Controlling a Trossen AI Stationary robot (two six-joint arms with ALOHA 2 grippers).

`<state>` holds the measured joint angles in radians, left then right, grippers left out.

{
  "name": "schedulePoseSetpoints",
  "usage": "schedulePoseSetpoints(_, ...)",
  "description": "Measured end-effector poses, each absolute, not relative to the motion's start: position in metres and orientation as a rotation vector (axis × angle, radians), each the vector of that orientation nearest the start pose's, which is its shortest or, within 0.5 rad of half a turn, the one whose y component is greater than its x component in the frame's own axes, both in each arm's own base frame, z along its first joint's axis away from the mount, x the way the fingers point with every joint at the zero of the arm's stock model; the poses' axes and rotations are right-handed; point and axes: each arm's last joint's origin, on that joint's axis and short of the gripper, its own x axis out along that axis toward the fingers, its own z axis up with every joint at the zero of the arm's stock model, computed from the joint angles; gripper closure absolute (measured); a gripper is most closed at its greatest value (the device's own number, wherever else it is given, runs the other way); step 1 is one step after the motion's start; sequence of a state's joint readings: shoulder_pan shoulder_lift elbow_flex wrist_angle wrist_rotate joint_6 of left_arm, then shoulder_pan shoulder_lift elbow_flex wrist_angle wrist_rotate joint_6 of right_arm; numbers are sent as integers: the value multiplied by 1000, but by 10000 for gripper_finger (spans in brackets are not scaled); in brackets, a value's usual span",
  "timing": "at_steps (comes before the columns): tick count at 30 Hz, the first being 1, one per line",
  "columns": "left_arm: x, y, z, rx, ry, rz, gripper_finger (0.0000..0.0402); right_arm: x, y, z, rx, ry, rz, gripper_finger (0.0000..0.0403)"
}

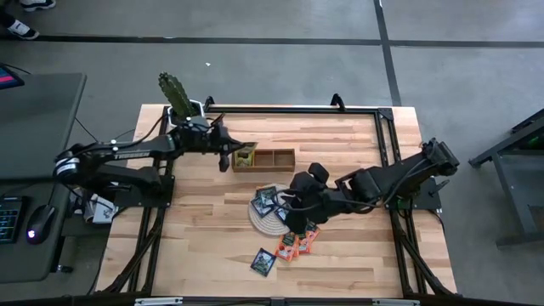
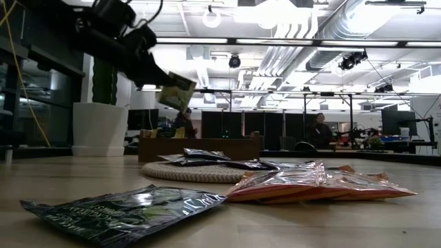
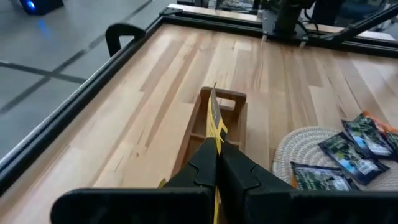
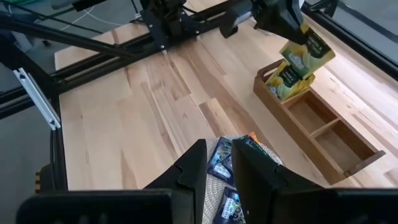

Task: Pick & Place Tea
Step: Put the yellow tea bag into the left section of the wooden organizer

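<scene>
Lying nearest in the low view, lower left, a dark blue-black flat paper sachet [image 2: 124,210] waits on the table. Beyond it, the right gripper [image 1: 293,206] hovers over the round pale woven mat [image 1: 259,218]; it holds nothing. Farthest, the left gripper [image 1: 228,144] is clamped on a yellow-green sachet [image 4: 306,51] above the brown wooden tray [image 1: 274,159]; released crooked, it may catch the rim.

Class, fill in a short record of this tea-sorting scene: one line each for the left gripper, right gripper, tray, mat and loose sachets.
Left gripper: shut on a yellow-green sachet, held above the tray's end compartment.
Right gripper: over the mat, holding nothing.
Tray: wooden; yellow-green sachets in one end compartment, other two empty.
Mat: round, woven, with dark sachets on it.
Loose sachets: orange-red ones and one dark one on the table.
</scene>
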<state>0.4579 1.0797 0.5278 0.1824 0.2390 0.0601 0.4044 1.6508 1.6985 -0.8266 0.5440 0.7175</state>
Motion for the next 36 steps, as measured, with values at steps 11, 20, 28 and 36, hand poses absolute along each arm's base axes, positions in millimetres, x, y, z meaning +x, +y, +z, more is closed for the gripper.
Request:
schedulePoseSetpoints(11,189,88,179,-216,212,256,401,327,125,374,343,590,-370,332)
schedulePoseSetpoints(20,179,83,166,-246,168,276,401,327,123,374,329,590,-374,332)
schedulePoseSetpoints(28,179,84,155,-256,256,310,401,328,123,375,320,571,-387,332)
schedulePoseSetpoints(36,184,87,148,-275,296,316,401,329,123,376,320,557,-392,332)
